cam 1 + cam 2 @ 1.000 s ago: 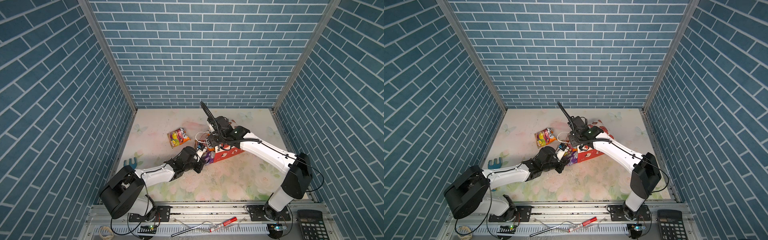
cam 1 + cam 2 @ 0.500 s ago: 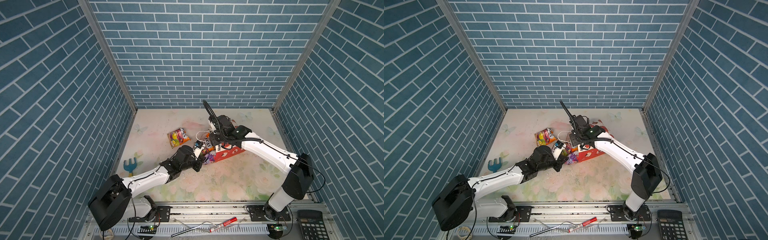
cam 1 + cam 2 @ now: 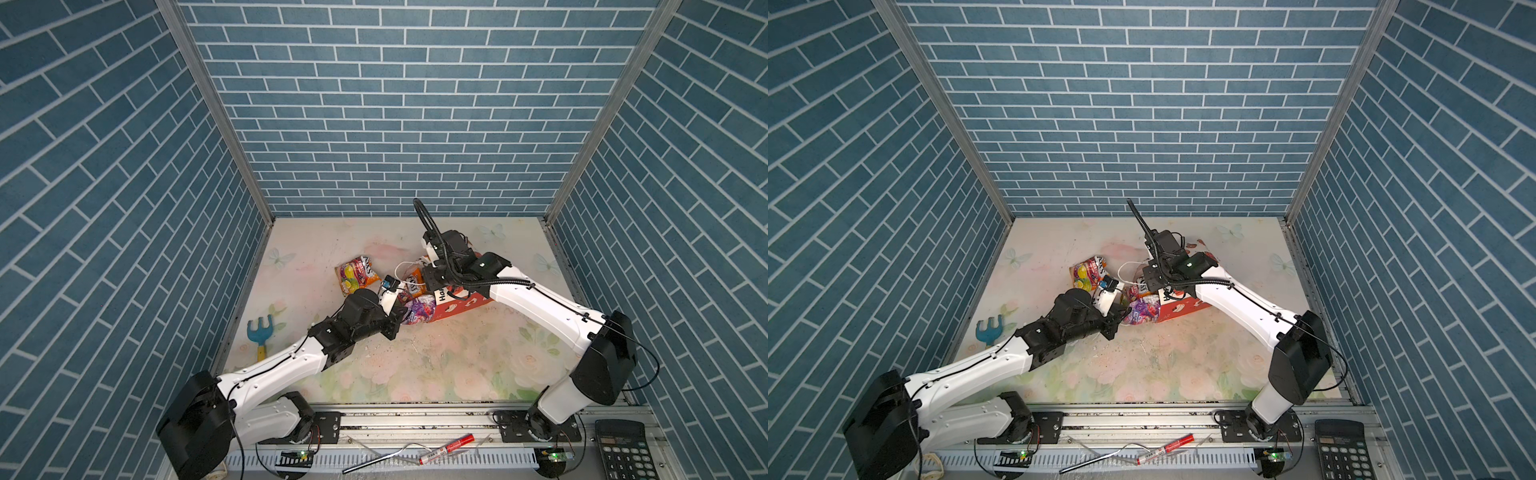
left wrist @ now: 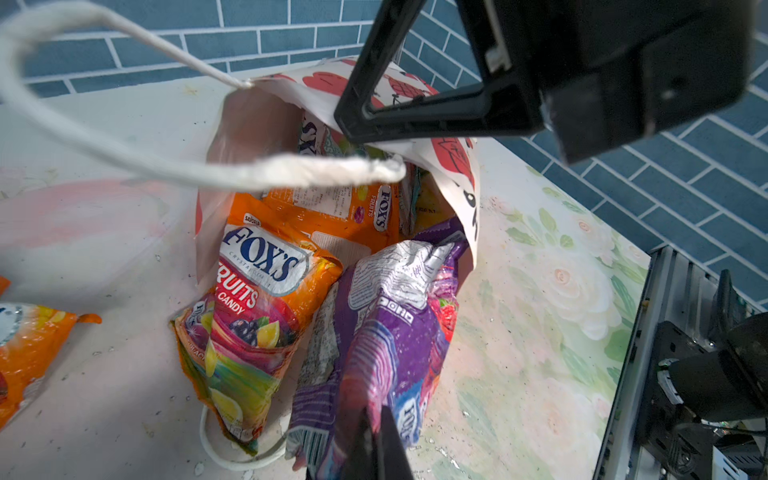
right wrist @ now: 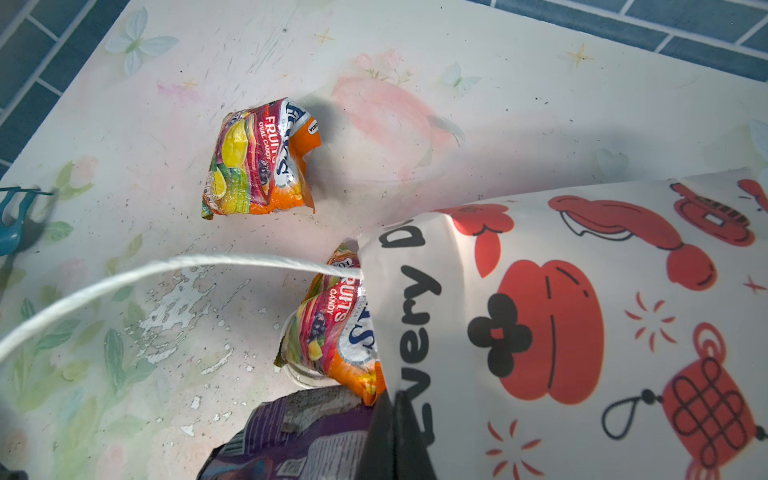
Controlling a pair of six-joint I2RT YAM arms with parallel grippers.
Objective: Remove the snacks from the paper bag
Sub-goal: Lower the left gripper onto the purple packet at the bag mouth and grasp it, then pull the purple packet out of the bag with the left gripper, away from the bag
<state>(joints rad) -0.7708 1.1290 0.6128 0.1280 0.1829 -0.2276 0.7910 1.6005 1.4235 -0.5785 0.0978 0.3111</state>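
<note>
Paper bag (image 5: 582, 311) lies on its side on the counter (image 3: 436, 361). The right end effector (image 5: 394, 409) is pressed together on the upper edge of its mouth, pinching it. The left end effector (image 4: 376, 419), just outside the mouth, is clamped on the purple packet (image 4: 395, 332), which sticks half out. An orange Fox's bag (image 4: 257, 299) pokes out touching it. A second orange bag (image 5: 259, 162) lies loose near the left end effector, apart from the mouth.

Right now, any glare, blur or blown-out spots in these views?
Left wrist view: the cord handle near the lens is soft, and the purple packet shows silver glints. Right wrist view: the paper bag is washed out at its rim; right claw blurred. Both top views: evenly lit, corner posts splay outward.
</note>
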